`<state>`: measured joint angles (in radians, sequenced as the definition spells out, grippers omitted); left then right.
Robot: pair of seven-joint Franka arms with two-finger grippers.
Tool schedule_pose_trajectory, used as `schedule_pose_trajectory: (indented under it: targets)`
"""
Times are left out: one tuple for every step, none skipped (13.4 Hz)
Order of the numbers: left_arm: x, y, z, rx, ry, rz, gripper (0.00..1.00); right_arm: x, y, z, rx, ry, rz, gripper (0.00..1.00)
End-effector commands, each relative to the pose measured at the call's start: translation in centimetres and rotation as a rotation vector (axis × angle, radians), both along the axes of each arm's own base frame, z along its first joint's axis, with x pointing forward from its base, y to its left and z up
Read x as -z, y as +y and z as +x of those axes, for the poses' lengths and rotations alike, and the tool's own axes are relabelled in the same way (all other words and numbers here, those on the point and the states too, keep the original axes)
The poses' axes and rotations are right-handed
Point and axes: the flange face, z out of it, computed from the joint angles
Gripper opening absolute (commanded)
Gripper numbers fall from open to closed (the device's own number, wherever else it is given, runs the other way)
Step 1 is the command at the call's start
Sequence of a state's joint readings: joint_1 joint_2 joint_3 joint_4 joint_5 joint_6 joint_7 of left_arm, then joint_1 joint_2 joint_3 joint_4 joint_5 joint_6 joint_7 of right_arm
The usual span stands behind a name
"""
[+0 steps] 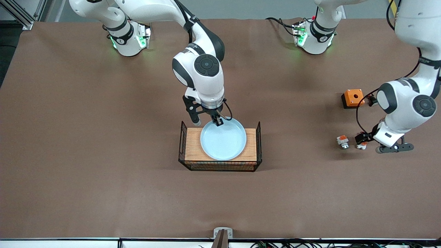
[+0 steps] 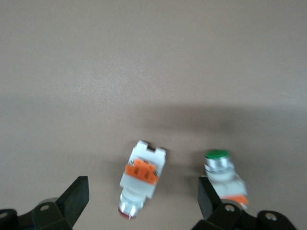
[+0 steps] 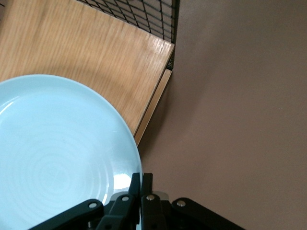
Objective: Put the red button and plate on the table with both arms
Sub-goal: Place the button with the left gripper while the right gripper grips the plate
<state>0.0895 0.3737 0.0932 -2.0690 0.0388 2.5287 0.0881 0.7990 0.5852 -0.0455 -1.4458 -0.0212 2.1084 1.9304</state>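
The pale-blue plate (image 1: 224, 141) lies on the wooden-topped wire crate (image 1: 193, 146) at mid-table. Its rim overhangs the crate's edge farther from the front camera. My right gripper (image 1: 217, 122) is shut on that rim; the right wrist view shows the closed gripper (image 3: 147, 179) at the plate's (image 3: 53, 148) edge. The red button (image 1: 342, 141) lies on the brown table (image 1: 103, 137) toward the left arm's end. My left gripper (image 1: 361, 138) hovers open over it. In the left wrist view the button (image 2: 139, 175) lies between the spread fingers of that gripper (image 2: 142, 182), untouched.
A shorter white-and-orange part with a green cap (image 1: 361, 146) lies beside the red button, close to one left finger (image 2: 211, 201). An orange box with a hole (image 1: 353, 98) stands farther from the front camera. The crate has black wire ends (image 3: 144, 14).
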Motion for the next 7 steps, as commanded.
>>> schedule_pose_trajectory:
  targets:
    - [-8.0,-1.8,-1.2,0.043,-0.005,-0.013,1.00,0.6,0.3,0.1,-0.020,0.004,-0.018,0.01]
    - [-10.3,-2.5,-1.5,0.049,-0.013,-0.015,1.00,0.5,0.4,-0.1,-0.022,0.007,-0.018,0.01]
    - [-12.0,-2.8,-1.8,0.050,-0.019,-0.016,1.00,0.3,0.4,-0.1,-0.022,0.009,-0.018,0.01]
    - [-13.7,-3.1,-2.1,0.051,-0.032,-0.016,1.00,-0.7,0.7,0.0,-0.019,0.015,-0.013,0.01]
    - [-15.6,-3.5,-2.3,0.045,-0.042,-0.023,1.00,-2.1,0.6,0.2,-0.012,0.023,-0.011,0.01]
    - [-17.5,-4.1,-2.4,0.044,-0.046,-0.025,1.00,-3.5,0.9,-0.1,-0.018,0.035,-0.021,0.01]
    - [-19.7,-4.3,-2.5,0.033,-0.046,-0.028,1.00,-4.8,1.2,-0.7,-0.026,0.052,-0.032,0.01]
